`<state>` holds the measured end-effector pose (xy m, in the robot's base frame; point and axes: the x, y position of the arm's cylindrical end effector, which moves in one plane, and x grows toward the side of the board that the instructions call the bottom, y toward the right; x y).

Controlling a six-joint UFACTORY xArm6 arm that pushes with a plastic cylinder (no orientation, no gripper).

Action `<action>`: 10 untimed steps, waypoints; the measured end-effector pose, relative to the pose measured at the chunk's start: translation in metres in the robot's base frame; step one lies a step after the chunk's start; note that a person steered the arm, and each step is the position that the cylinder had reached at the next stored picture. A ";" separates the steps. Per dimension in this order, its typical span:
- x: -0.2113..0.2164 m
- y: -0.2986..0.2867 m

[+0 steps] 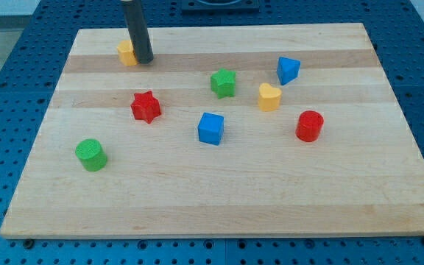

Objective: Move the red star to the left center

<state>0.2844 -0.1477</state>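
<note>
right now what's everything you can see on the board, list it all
red star: 1, red, left of middle
red cylinder: 1, red, view's right
green cylinder: 1, green, lower left
green star: 1, green, upper middle
blue cube: 1, blue, centre
blue block: 1, blue, wedge-like, upper right
yellow heart: 1, yellow, right of green star
yellow block: 1, yellow, upper left, partly hidden
board: 1, pale wood
my tip: 1, dark rod, against yellow block's right side

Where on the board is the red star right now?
The red star sits left of the board's centre, between the green cylinder at lower left and the green star at upper right; my tip is beside the yellow block.
</note>
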 end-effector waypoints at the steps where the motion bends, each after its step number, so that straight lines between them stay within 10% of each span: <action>1: 0.026 0.010; 10: 0.167 0.064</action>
<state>0.4513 -0.0834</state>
